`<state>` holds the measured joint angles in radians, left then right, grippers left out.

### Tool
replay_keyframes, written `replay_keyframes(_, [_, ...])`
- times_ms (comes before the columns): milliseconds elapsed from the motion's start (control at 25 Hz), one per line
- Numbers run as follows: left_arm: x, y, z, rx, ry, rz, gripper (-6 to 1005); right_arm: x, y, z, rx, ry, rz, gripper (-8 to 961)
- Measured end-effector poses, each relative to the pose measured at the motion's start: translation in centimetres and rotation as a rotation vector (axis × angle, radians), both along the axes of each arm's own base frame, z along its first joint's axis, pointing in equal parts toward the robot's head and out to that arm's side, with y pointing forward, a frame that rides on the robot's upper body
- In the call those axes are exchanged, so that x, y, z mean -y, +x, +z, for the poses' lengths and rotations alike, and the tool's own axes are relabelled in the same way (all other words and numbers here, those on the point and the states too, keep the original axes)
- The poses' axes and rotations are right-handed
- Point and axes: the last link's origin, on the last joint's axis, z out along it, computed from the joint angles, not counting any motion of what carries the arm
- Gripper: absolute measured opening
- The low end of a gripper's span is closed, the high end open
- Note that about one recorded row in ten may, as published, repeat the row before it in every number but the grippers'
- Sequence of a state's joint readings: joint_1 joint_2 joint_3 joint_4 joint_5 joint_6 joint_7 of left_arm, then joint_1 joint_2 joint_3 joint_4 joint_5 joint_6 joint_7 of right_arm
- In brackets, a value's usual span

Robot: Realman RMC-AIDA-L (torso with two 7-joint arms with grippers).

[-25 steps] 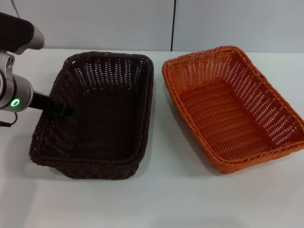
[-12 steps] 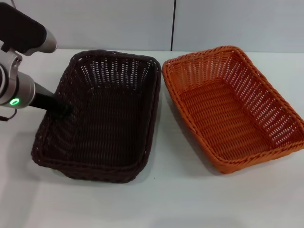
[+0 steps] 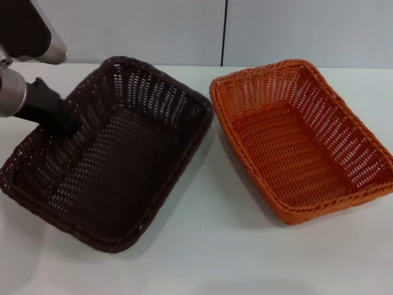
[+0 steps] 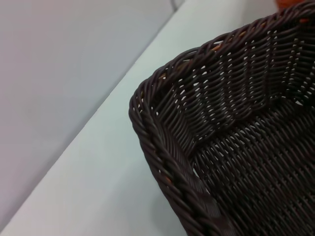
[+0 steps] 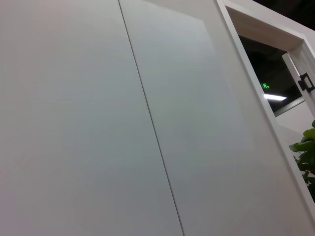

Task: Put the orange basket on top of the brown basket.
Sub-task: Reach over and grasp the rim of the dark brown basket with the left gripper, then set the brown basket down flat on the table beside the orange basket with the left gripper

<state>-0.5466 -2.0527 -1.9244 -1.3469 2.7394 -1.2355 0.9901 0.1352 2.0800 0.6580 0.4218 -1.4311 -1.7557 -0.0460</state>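
Observation:
The brown basket (image 3: 116, 166) sits on the left of the white table, turned askew with its near end swung toward the left edge. My left gripper (image 3: 61, 126) is shut on its left rim, with the dark fingers down over the braided edge. The left wrist view shows one corner of the brown basket (image 4: 236, 147) close up. The orange basket (image 3: 301, 138) rests flat on the table to the right, empty, with a narrow gap between it and the brown one. My right arm is out of the head view, and its wrist camera sees mostly a wall.
The white table (image 3: 245, 258) extends in front of both baskets. A grey wall stands behind the table's far edge. The brown basket's near left corner lies close to the left border of the head view.
The left gripper has moved up a little and now has the rim in its hold. The brown basket has swung around, its near end going left. The orange basket has not moved.

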Motion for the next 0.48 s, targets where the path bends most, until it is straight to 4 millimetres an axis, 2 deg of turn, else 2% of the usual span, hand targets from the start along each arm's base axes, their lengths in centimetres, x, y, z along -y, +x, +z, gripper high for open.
replay_keyframes(40, [-0.2,0.4,0.6,-0.03,-0.056,-0.049,319,0.1,0.0,0.0,0.002,0.001,0.0,785])
replay_keyframes(200, [-0.3,2.1,0.2,-0.059,-0.16,-0.164,314,0.2,-0.1,-0.1,0.005,-0.003,0.005,785])
replay_keyframes(480, [-0.8,3.8,-0.3,-0.099,-0.226,-0.266,306,0.2,-0.2,-0.3,0.005,-0.014,0.012,785])
